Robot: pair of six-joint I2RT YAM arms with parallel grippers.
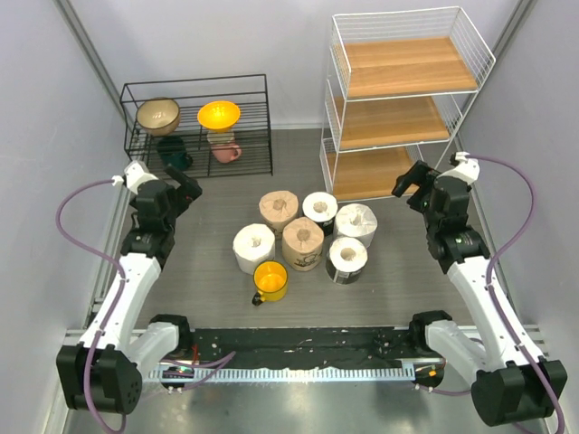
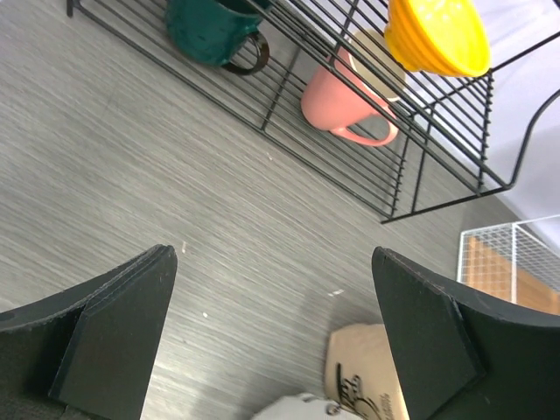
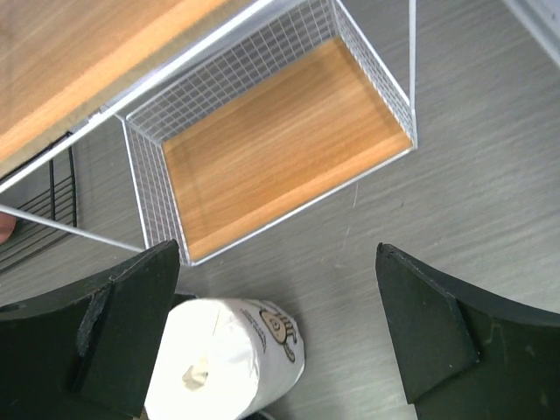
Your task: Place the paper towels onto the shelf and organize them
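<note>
The left fingers [image 2: 114, 341] are spread wide and hold nothing, above bare worktop [image 1: 204, 262] in front of the black wire rack [image 1: 194, 89], whose teal mug [image 2: 210, 31] is cut off at the frame's top. Six paper towels [image 1: 303, 237] stand clustered mid-worktop behind a yellow mug [image 1: 270, 280], all off the shelf [image 1: 407, 99]. The right fingers [image 3: 437, 324], equally wide and empty, hang near its lowest board, partly hiding one white roll [image 3: 227, 350].

Six upright paper towels [image 1: 303, 242], two tan, four white, cluster near the wire shelf [image 1: 407, 68].
</note>
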